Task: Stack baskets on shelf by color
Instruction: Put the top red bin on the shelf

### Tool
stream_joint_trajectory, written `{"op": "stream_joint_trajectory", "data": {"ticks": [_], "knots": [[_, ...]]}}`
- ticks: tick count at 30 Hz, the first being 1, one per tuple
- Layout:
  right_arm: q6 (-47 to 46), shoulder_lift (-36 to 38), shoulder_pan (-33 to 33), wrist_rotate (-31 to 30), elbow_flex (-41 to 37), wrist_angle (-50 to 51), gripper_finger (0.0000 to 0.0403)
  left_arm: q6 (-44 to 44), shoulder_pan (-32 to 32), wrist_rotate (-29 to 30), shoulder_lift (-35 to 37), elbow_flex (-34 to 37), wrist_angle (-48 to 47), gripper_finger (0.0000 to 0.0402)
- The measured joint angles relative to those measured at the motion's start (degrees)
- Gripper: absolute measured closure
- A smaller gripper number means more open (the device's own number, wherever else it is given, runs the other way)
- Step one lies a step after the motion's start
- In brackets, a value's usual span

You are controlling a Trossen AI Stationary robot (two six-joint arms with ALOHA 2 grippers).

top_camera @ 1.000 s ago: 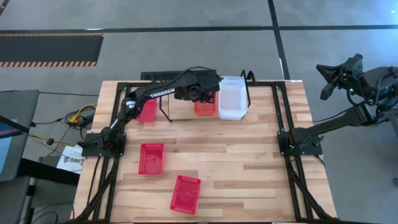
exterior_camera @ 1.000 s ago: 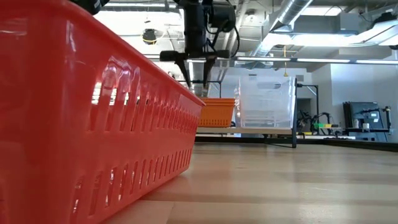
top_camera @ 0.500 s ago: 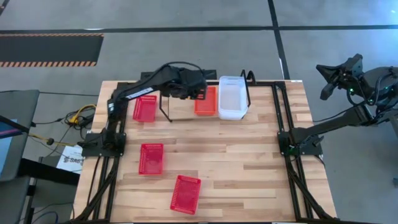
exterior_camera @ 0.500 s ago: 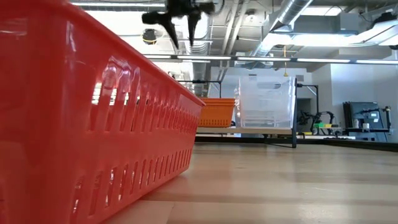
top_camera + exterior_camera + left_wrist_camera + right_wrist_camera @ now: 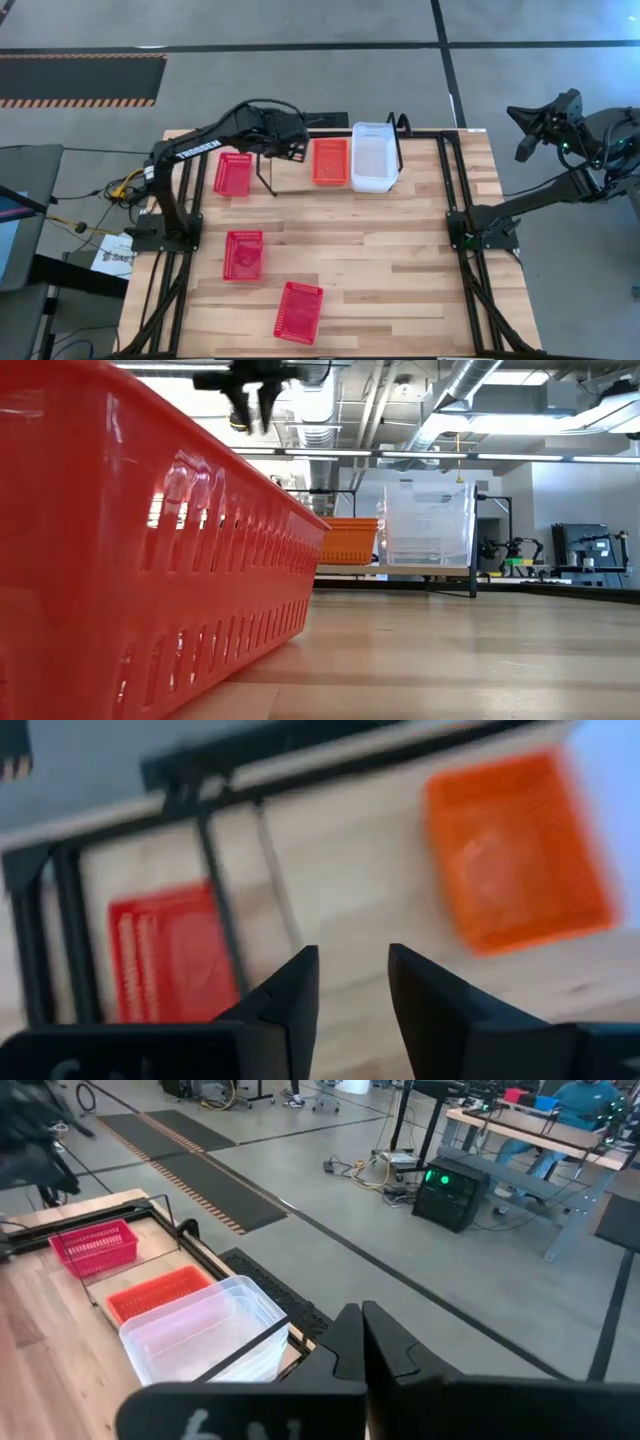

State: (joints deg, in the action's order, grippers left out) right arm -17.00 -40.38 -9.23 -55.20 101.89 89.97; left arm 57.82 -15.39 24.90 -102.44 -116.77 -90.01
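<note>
An orange basket (image 5: 330,160) sits bottom-down on the black rod shelf (image 5: 266,176), between a red basket (image 5: 233,173) and a clear basket (image 5: 373,157); the low view shows the orange basket (image 5: 348,540) and the clear basket (image 5: 428,525) side by side. Two more red baskets (image 5: 243,254) (image 5: 299,311) lie flat on the table. My left gripper (image 5: 353,975) hovers high over the shelf between the red and orange baskets, open by a narrow gap, with nothing in it (image 5: 252,405). My right gripper (image 5: 362,1342) is shut, raised beyond the table's right edge (image 5: 528,125).
The nearest red basket fills the low view's left (image 5: 150,560). Black frame rails (image 5: 445,180) run along both sides of the table. Bare wood lies in the middle and to the right (image 5: 380,260). The shelf's looped end (image 5: 400,125) stands beside the clear basket.
My left gripper has risen from just above the orange basket and drawn back toward the table's left. Its fingers have narrowed from half open to a small gap. The orange basket stays on the shelf.
</note>
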Motion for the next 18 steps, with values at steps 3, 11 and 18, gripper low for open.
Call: {"op": "stream_joint_trajectory", "data": {"ticks": [3,11,18], "knots": [[-0.85,0.0,0.01,1.0,0.0,0.02,0.0398,1.49,-1.77,-3.85,4.38,8.23,0.09,0.0298],[-2.82,0.0,0.0,1.27,0.0,0.02,0.04,12.3,-3.0,-6.46,19.34,28.59,0.0,0.0279],[-3.14,0.0,-0.04,1.01,-1.34,-1.0,0.0388,22.42,-3.02,-6.62,28.34,40.82,0.15,0.026]]}}
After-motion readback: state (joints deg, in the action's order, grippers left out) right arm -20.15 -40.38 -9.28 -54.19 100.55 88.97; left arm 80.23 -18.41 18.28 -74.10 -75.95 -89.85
